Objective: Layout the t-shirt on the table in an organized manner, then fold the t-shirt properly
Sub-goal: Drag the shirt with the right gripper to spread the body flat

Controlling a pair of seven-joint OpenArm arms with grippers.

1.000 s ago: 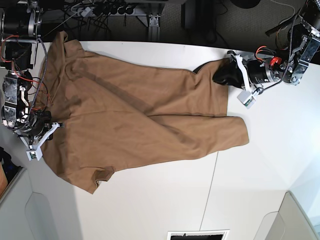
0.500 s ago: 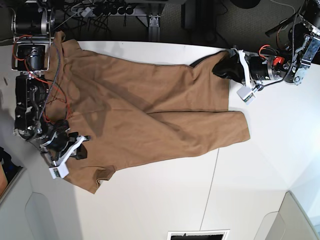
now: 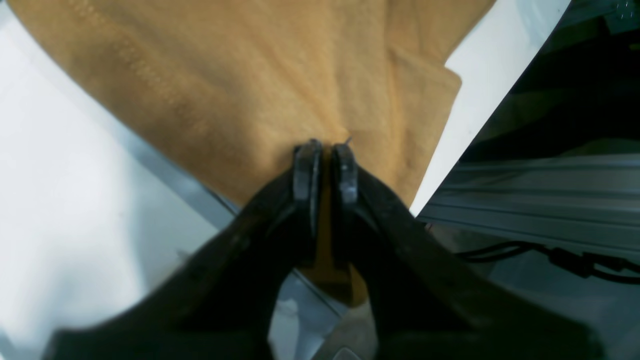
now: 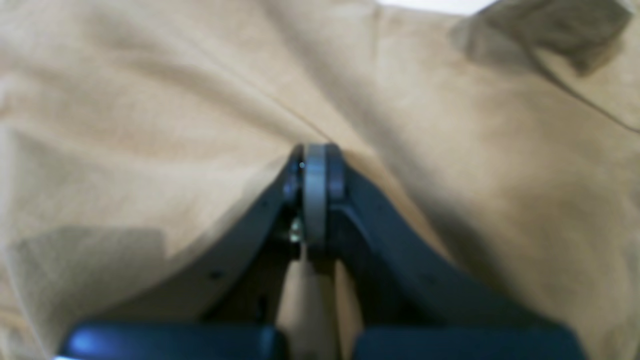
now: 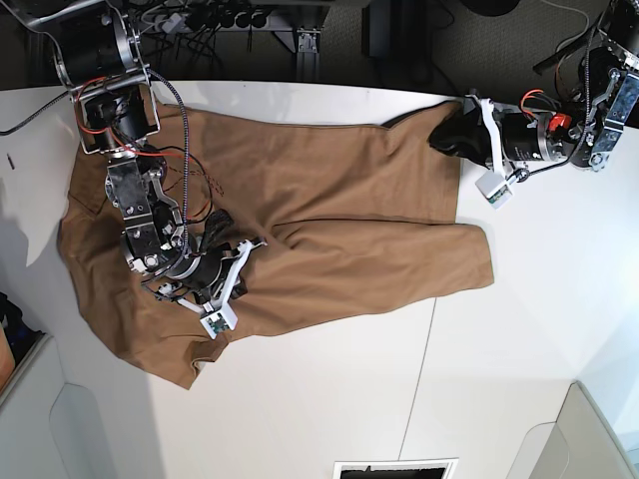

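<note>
White and matte, the table (image 5: 329,399) fills most of the base view, crossed by a thin dark seam line running down from the cloth's lower edge, with dim floor and a tangle of dark cables (image 5: 215,18) beyond its far rim. Across the table's upper half lies the t-shirt (image 5: 339,210), a tan-brown spread that reaches from the left side to right of the middle, creased along a long diagonal fold and still uneven rather than flat. On the base view's left side the right arm leans over the cloth, red and black wires showing along its links, and the right gripper (image 4: 314,172) has its jaws pressed fully together, moving sideways low over the table; whether any cloth is caught between them cannot be told. On the base view's right side the left gripper (image 3: 325,167) is clamped on the shirt's edge near the table's far rim, a strip of tan fabric running down between its dark fingers (image 3: 306,175). Past that edge the left wrist view shows a grey metal rail (image 3: 540,200) below the tabletop.
</note>
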